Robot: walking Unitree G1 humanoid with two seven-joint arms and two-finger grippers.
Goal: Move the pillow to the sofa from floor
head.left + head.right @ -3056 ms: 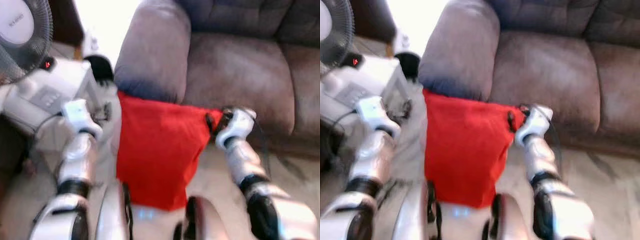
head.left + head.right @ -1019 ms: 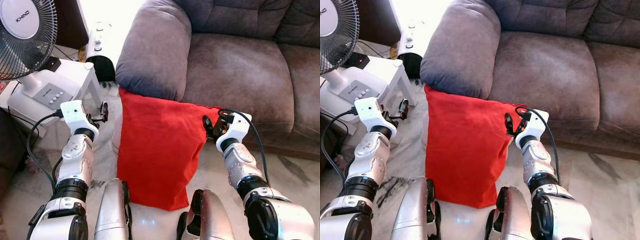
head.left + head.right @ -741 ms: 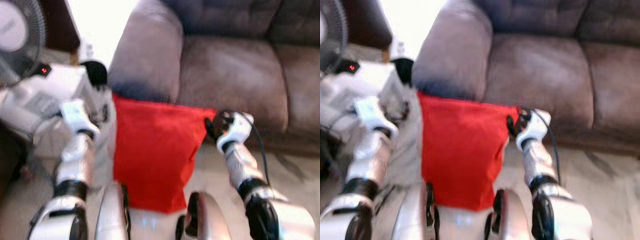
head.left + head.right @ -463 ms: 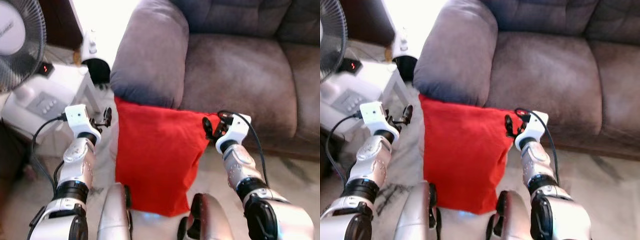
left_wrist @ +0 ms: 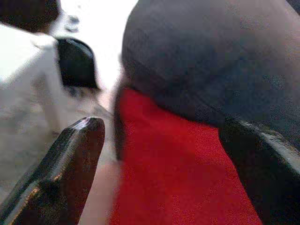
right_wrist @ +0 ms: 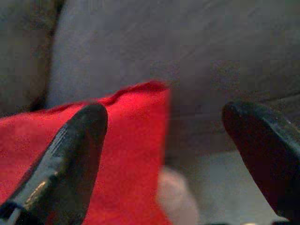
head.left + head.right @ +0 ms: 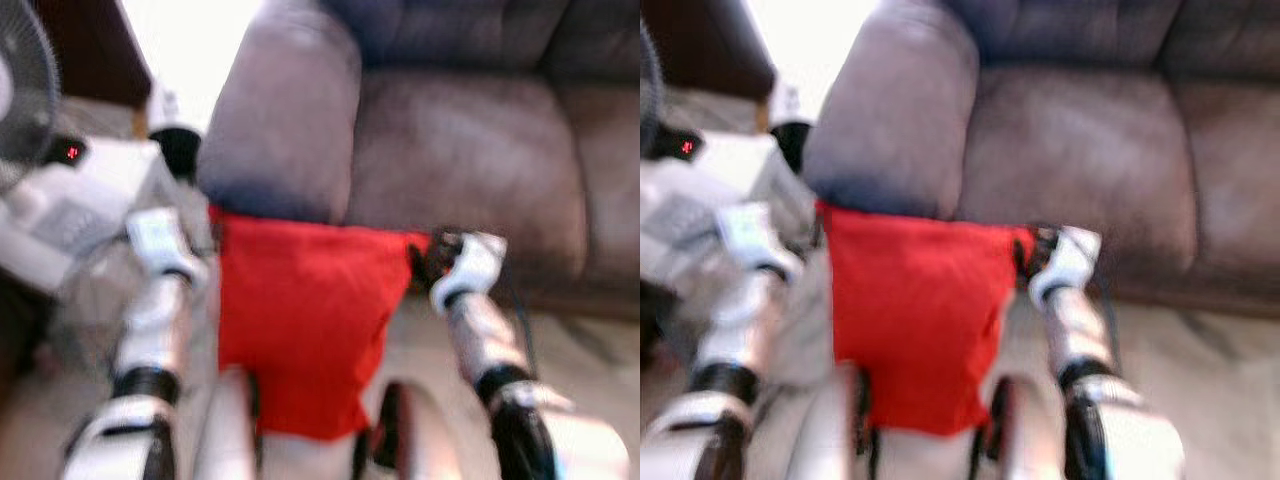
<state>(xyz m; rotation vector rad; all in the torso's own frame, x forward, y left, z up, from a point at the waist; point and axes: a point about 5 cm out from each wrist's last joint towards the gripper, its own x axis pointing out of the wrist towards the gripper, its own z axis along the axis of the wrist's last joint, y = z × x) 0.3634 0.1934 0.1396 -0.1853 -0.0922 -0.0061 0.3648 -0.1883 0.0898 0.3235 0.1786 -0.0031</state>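
Between your two arms, red square fabric pillow (image 7: 300, 320) stands on pale floor (image 7: 590, 350), top edge against brown plush sofa (image 7: 460, 150) armrest front. Your left gripper (image 5: 164, 154) sits at pillow's upper left corner, fingers spread wide, nothing pinched. Your right gripper (image 6: 164, 154) sits at upper right corner, fingers likewise spread apart, pillow corner in front of gap. White pedestal fan base (image 7: 70, 210) stands to your left. Head views blurred.
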